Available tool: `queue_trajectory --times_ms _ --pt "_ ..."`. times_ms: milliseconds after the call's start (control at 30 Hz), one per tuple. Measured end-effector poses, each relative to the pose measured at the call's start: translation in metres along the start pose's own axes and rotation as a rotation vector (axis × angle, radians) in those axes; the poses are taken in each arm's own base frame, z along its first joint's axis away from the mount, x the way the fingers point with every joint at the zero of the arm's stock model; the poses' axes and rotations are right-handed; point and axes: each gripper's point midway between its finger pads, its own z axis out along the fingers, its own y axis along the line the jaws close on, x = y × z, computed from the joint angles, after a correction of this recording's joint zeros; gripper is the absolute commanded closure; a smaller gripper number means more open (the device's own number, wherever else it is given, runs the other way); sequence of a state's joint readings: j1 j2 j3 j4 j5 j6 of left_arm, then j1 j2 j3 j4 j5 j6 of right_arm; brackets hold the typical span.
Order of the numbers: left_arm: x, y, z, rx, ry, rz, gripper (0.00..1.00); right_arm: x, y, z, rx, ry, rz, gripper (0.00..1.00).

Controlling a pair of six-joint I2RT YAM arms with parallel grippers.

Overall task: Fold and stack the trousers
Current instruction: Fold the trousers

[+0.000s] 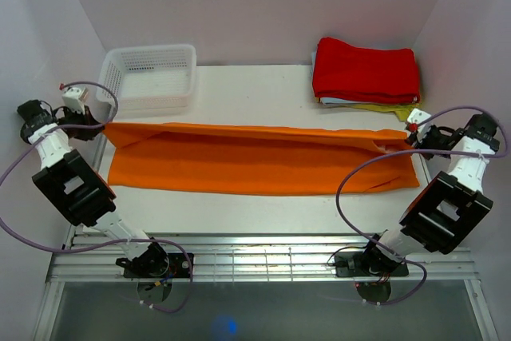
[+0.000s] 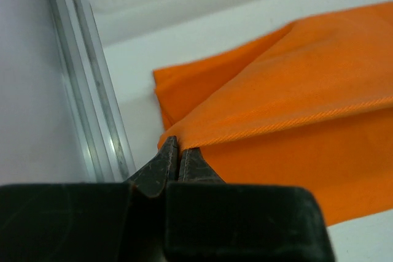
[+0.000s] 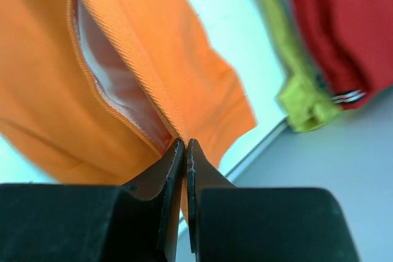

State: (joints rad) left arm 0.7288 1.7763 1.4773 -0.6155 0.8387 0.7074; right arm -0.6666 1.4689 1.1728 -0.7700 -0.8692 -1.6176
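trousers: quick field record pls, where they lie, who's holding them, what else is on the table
trousers: orange, stretched in a long band across the table
left end effector: shut on the trousers' left end
right end effector: shut on the trousers' right end
white basket: far left, beyond the trousers
red folded cloth: far right, on a yellow-green cloth

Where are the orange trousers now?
In the top view the trousers span the table between the left gripper and right gripper, which pinch their ends; the white basket lies beyond the left end, the red cloth beyond the right.
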Motion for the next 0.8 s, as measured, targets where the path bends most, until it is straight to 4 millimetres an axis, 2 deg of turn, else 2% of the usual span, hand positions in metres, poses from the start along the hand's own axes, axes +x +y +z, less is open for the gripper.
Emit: queue_trajectory --times_ms 133,233,400,633,733,800 --pt "0.07 -0.006 -0.002 -0.011 0.105 -0.078 1.0 0.03 0.042 0.003 -0.068 0.064 0.036 0.92" --pt "0.102 -0.009 -0.01 -0.013 0.146 -0.122 1.0 0.043 0.062 0.003 -0.104 0.09 0.064 0.92" --pt "0.124 -0.014 -0.025 0.01 0.163 -0.137 1.0 0.053 0.08 0.001 -0.139 0.106 0.062 0.92" --pt "0.152 -0.02 -0.04 0.045 0.223 -0.042 1.0 0.083 0.131 -0.003 -0.232 0.193 0.049 0.92" --pt "0.165 -0.027 -0.045 0.074 0.254 -0.006 1.0 0.09 0.139 -0.007 -0.242 0.229 0.029 0.92" --pt "0.164 -0.031 -0.05 0.091 0.253 0.039 1.0 0.092 0.141 -0.009 -0.243 0.246 0.02 0.92"
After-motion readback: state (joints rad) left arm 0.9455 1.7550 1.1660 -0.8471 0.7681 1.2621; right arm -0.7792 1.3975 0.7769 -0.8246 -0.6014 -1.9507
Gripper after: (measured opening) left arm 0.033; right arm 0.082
